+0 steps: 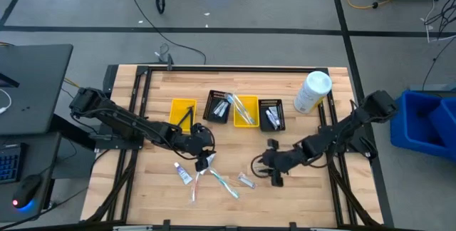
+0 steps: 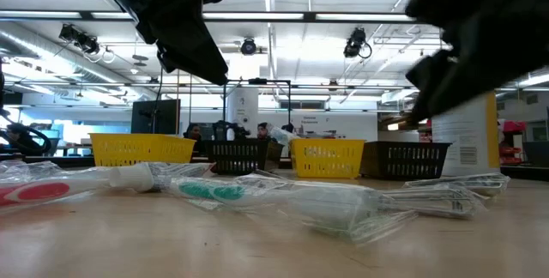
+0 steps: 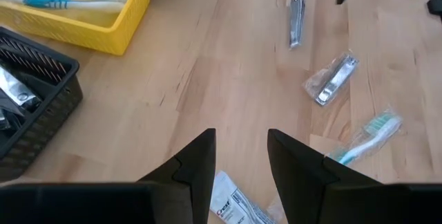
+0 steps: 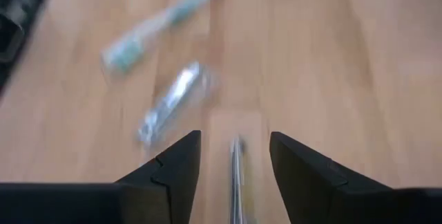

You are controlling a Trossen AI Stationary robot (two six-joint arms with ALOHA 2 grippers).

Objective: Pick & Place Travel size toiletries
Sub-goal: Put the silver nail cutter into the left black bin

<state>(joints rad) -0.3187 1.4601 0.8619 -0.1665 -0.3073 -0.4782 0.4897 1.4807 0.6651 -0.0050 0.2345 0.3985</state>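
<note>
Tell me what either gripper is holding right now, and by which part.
Nothing is held. The left gripper is open above a packet; the right gripper is open above a thin metal item lying on the table.

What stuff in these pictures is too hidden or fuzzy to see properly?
- Contents of the black bins: too small from the high view, and the low view shows only their walls.
- The thin item under the right gripper fingers: blurred, so what it is stays unclear.
- The packet under the left gripper: partly covered by the fingers and cut off by the edge.
- The white bottle label: print too small, and a dark arm covers its top.
</note>
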